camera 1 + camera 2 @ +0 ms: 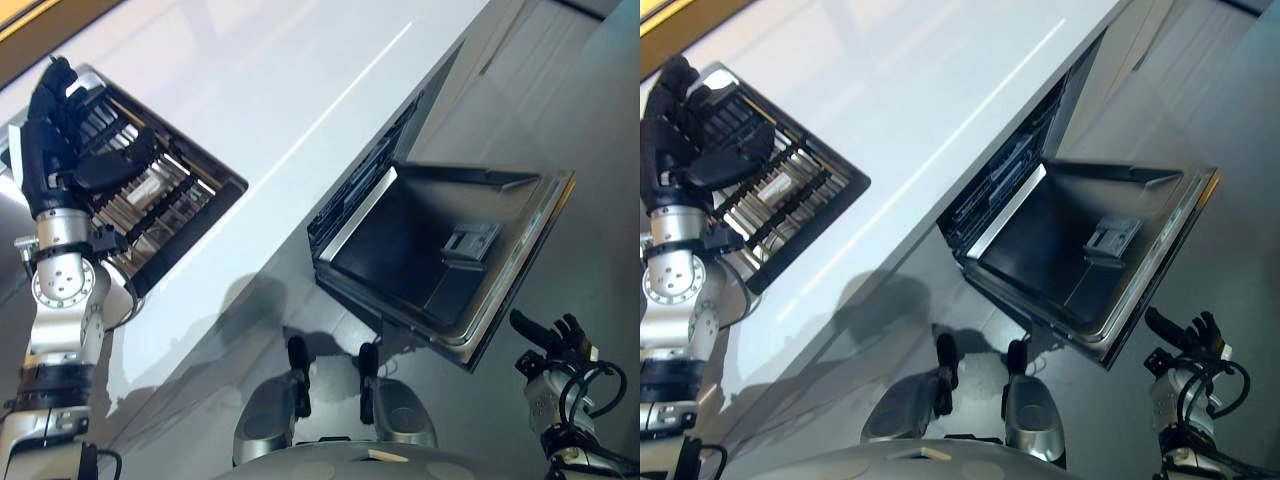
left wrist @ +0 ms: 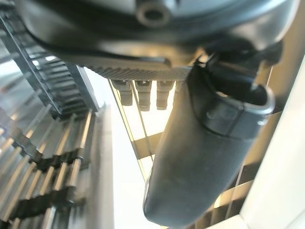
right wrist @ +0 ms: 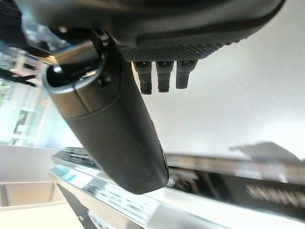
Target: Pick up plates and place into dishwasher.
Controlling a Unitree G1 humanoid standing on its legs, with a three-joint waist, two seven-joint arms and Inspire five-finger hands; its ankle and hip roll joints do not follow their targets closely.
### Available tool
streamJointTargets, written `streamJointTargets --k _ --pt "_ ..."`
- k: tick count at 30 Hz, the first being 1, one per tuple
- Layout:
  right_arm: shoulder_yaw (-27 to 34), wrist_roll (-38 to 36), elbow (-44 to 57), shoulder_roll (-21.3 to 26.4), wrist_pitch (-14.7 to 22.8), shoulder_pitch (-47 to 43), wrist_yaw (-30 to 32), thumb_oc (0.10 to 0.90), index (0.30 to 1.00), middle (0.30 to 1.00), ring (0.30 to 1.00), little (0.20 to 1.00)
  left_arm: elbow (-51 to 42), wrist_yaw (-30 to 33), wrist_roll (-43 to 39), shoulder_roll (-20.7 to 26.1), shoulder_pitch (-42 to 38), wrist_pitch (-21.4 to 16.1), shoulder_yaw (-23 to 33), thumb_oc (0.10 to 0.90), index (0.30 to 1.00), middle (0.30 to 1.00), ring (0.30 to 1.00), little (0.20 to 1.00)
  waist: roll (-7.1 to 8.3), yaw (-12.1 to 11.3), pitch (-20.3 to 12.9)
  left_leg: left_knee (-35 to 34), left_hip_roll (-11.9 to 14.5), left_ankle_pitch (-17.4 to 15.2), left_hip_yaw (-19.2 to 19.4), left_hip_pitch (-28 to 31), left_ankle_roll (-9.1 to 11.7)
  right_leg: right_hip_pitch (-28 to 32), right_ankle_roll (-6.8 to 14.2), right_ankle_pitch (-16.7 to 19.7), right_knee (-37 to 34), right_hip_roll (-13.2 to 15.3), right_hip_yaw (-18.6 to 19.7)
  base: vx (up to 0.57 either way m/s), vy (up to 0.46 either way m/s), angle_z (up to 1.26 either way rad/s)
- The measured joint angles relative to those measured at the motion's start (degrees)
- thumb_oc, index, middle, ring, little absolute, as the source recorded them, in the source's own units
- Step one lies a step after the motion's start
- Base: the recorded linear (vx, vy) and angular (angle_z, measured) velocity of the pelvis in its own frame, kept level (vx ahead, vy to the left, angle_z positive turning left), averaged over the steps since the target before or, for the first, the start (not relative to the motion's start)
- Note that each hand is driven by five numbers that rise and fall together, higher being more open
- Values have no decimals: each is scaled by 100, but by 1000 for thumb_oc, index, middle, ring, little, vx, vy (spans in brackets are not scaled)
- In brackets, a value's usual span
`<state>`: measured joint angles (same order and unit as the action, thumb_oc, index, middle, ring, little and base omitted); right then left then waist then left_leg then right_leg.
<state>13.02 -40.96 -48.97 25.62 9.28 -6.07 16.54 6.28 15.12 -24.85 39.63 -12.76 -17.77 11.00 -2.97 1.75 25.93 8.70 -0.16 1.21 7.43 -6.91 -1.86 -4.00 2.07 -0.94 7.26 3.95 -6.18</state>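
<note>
A dark dish rack [image 1: 170, 190] with silvery bars sits sunk into the white counter [image 1: 300, 100] at the left. I cannot make out single plates among the bars. My left hand [image 1: 55, 130] is raised over the rack's far-left corner, open, fingers straight and thumb [image 2: 205, 157] out, holding nothing; the rack's bars [image 2: 47, 167] show past it. The dishwasher [image 1: 370, 170] under the counter stands open with its door [image 1: 450, 260] folded down. My right hand [image 1: 550, 340] hangs low to the right of the door, open and holding nothing.
The lowered door juts out over the grey floor [image 1: 560, 100] between my two arms. A detergent compartment [image 1: 470, 242] sits on the door's inner face. The counter's edge runs diagonally from lower left to upper right.
</note>
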Motion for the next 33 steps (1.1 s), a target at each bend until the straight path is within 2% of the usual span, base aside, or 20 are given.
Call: streamJointTargets --k 3,8,12,16,22,26,29,33 --pt "16 -574 -32 49 120 -74 -288 800 900 900 900 900 12 73 -1 94 -69 7 -2 800 900 900 900 900 -22 6 122 249 -5 -22 -61 -315 -14 -438 -49 -242 575 73 -44 11 19 11" --pt "221 -1539 -289 227 63 -103 -991 800 900 900 900 900 26 182 -9 302 -203 -2 2 800 900 900 900 900 -49 -10 330 742 -89 -202 -140 -616 -33 -866 -65 -662 1430 232 -73 12 47 12" --pt "322 -2173 -511 360 -179 -98 -1671 800 900 900 900 900 14 200 -5 410 -279 -3 3 800 900 900 900 900 -65 -13 367 1061 -131 -288 -193 -883 -29 -1184 -107 -886 1962 337 -88 3 56 10" --pt "429 -2774 -649 397 -593 -51 -2388 800 900 900 900 900 10 206 1 411 -354 -3 2 800 900 900 900 900 -81 -29 381 1251 -150 -332 -261 -1021 5 -1327 -154 -1006 2224 354 -116 9 38 8" --pt "296 -2878 -339 505 -1068 179 -3725 800 900 900 900 900 -36 187 6 387 -349 -1 44 800 900 900 900 900 -83 -43 384 1392 -148 -337 -425 -1122 73 -1405 -235 -1079 2387 340 -229 22 32 4" --pt "-55 -2977 165 673 -1327 531 -4075 800 900 900 900 900 -44 180 11 376 -291 -5 107 800 900 900 900 900 -83 -53 384 1436 -104 -343 -463 -1136 108 -1398 -252 -1087 2399 322 -275 34 47 1" --pt "-92 -2998 395 757 -1566 640 -4321 800 900 900 900 900 -43 177 25 350 -226 -62 131 800 900 900 900 900 -81 -56 383 1448 -88 -349 -479 -1105 131 -1362 -274 -1082 2404 330 -335 26 68 -3" --pt "-104 -3005 1032 768 -1683 832 -4350 800 900 900 900 900 -51 179 67 343 -99 -162 148 800 900 900 900 900 -80 -58 383 1482 -83 -383 -504 -1071 177 -1320 -278 -1058 2395 337 -407 8 58 -13"
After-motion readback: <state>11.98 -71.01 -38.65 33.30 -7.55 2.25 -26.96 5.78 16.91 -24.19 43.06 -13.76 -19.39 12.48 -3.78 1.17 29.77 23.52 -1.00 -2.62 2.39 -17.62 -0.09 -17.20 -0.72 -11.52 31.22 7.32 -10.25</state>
